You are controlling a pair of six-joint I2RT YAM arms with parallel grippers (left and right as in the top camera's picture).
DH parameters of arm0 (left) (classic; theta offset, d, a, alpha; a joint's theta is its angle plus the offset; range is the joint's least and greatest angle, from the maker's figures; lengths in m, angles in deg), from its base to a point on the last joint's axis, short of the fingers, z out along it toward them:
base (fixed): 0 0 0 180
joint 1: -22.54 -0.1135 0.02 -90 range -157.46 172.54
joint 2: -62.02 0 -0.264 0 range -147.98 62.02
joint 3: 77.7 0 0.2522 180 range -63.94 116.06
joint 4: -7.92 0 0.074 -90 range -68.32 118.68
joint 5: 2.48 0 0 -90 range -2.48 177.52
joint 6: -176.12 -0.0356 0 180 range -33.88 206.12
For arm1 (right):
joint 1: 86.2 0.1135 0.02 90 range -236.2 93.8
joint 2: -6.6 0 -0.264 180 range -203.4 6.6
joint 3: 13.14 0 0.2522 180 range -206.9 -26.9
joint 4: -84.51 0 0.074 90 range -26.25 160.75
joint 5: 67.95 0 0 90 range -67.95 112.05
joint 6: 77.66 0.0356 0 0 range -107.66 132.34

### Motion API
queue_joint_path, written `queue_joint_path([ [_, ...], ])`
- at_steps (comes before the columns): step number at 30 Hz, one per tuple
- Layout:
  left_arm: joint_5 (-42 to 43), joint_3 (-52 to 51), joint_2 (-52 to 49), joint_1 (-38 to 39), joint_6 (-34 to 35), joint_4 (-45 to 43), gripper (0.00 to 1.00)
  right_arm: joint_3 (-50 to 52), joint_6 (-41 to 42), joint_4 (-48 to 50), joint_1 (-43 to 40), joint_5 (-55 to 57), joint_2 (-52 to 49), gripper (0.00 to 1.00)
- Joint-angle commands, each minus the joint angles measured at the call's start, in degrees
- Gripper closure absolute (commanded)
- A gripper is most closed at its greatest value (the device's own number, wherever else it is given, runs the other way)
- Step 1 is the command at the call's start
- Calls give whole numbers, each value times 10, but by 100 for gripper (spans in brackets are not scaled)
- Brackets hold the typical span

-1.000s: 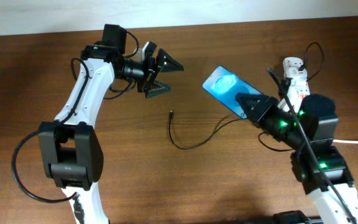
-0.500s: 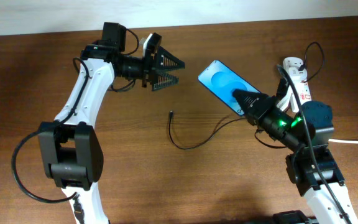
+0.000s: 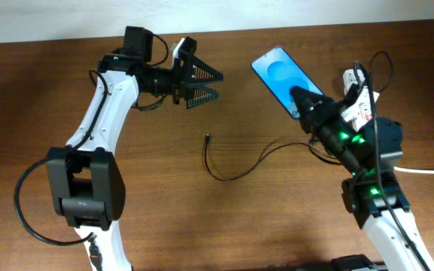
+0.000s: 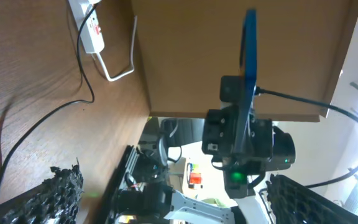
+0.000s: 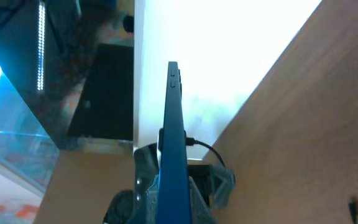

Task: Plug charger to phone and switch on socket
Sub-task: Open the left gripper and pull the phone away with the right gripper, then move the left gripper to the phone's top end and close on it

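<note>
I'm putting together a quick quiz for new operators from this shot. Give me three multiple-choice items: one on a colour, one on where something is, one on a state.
1. The phone's screen is:
A red; B blue; C green.

2. The cable's free tip lies:
A on the table, between the arms; B plugged into the phone; C hanging off the table edge.

3. The left claw is:
A open and empty; B shut on the cable; C shut on the phone.

Answers:
1 B: the screen shows bright blue from overhead.
2 A: the tip rests on bare wood, apart from the phone.
3 A: it stands wide with nothing in it.
</note>
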Motion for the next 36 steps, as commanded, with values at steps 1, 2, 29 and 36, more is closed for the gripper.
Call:
queue_joint_path([
  [1, 12, 9, 2, -1, 16, -12, 0, -5, 28, 29, 42, 57, -28, 96],
  [2, 12, 9, 2, -1, 21, -18, 0, -5, 28, 43, 60, 77, -39, 96],
  [29, -17, 9, 2, 21, 267, -239, 3, -5, -24, 225, 208, 327, -172, 96],
  [36, -76, 9, 2, 45, 314, -284, 7, -5, 56, 221, 208, 328, -178, 96],
])
